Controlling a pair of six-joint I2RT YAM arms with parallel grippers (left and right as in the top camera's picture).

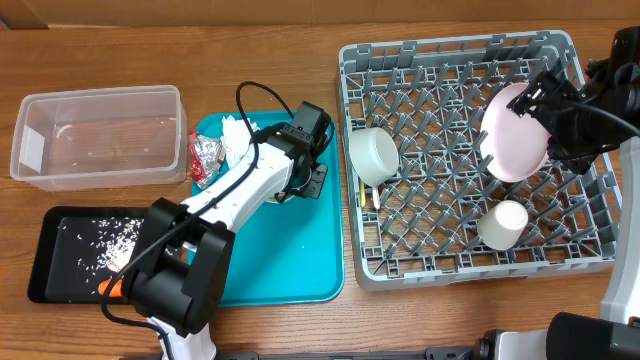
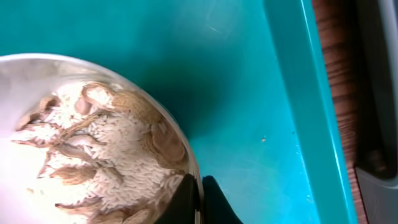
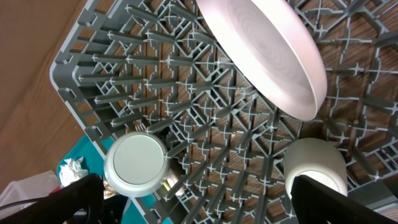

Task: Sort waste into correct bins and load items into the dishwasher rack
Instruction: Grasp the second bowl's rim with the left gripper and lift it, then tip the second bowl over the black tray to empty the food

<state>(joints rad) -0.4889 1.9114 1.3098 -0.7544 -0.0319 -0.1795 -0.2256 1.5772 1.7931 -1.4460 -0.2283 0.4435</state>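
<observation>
- Dishwasher rack (image 1: 460, 160): the largest thing noted, set at the right of the counter (image 1: 290, 40). It is loaded with the pink plate (image 1: 517, 132), leaned on edge among the pegs, 1 racked bowl (image 1: 373, 155) at its left side, and the cup (image 1: 503, 225) toward the near edge.
- Teal tray (image 1: 300, 250): placed just left of the rack and crossed by the left arm.
- Clear tub (image 1: 100, 135): at the far left.
- Black tray (image 1: 60, 260): below the tub in the overhead view. Scattered crumbs (image 1: 115, 245) and the carrot (image 1: 108, 288) are carried in it.
- Held bowl (image 2: 37, 81): found over the teal tray and filled with food scraps (image 2: 118, 155). Whether it is lifted cannot be told.
- Left end effector (image 2: 198, 186): pinched on the held bowl's rim, with 1 finger inside and 1 outside.
- Right end effector (image 3: 196, 183): fingers spread wide with nothing between them, hung above the rack by the pink plate.
- Napkin (image 1: 237, 140) and foil wrapper (image 1: 206, 155): left at the tray's far-left corner, beside the left arm.

Judgement:
- Emptying the held bowl is taken as the step in hand.
- The black tray lies back and left of the left end effector, toward that arm's base. Its long axis runs left-right in the overhead view.
- The left arm is by far the nearer.
- The rack lies on the opposite side, so a swing away from it is called for first.
</observation>
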